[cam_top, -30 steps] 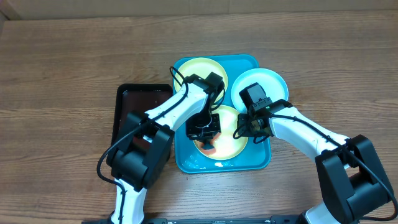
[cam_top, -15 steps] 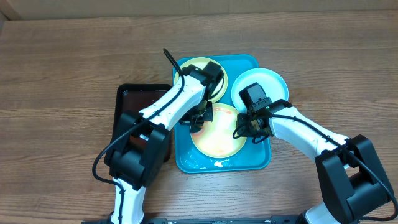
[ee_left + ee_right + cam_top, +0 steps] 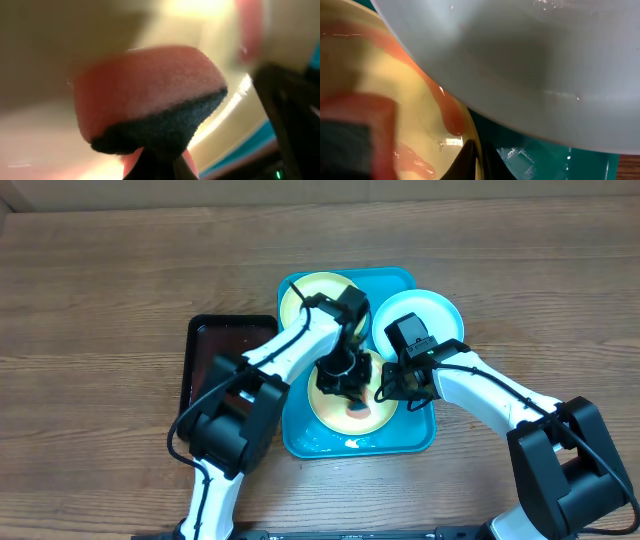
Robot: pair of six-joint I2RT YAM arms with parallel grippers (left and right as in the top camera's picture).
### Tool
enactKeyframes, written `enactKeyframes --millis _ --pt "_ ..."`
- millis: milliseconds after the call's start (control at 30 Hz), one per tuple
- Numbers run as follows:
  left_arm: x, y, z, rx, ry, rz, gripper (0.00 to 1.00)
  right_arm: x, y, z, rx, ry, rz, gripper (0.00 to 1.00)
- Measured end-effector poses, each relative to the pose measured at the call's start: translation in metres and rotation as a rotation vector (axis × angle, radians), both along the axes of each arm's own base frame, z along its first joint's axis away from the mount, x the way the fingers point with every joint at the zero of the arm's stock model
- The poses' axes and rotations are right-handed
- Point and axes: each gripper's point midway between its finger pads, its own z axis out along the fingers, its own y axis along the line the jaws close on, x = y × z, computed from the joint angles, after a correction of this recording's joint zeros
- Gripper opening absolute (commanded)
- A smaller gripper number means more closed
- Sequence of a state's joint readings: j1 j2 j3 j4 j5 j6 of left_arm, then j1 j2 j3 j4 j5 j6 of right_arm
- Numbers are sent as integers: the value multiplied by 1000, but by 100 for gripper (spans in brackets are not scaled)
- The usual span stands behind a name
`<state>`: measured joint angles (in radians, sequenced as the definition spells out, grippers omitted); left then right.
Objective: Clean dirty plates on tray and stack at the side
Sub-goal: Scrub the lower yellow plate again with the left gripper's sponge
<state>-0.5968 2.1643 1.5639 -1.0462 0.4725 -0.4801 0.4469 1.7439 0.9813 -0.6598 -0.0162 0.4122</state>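
- Wood-grain worktop [image 3: 100,280] all round, with turquoise tray [image 3: 300,442] at its middle and black tray [image 3: 205,345] just beside it on the left.
- On the turquoise tray: far yellow-green plate [image 3: 300,295] at the back, near yellow-green plate [image 3: 332,410] at the front, white-bluish plate [image 3: 425,310] over the back right corner, partly past the rim.
- Left pincer [image 3: 340,377] down over the near yellow-green plate, shut tight on sponge [image 3: 150,90].
- Sponge orange with a dark scouring face, low inside the plate; touching or just above, cannot tell which.
- Right pincer [image 3: 393,385] at the right edge of the same plate, fingers [image 3: 467,157] brought together on its rim.
- From the right wrist: white-bluish plate overhanging that rim, red sauce [image 3: 451,117] smeared just inside it, wet turquoise floor beneath.
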Motion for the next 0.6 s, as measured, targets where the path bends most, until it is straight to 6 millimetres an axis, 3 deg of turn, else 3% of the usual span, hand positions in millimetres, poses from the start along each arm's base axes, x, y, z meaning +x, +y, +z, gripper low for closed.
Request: enactKeyframes --millis 67,233,333,600 --pt "-11 -11 1 -29 19 -35 4 0 0 0 0 -1 1 6" --pt "-19 -12 0 -19 41 -51 4 -1 -4 0 -9 7 -9 6" --pt "-28 7 -2 77 71 -48 4 -1 -4 0 -9 7 -9 6" --pt "-19 59 -9 321 47 2 4 -1 -4 0 -9 7 -9 6"
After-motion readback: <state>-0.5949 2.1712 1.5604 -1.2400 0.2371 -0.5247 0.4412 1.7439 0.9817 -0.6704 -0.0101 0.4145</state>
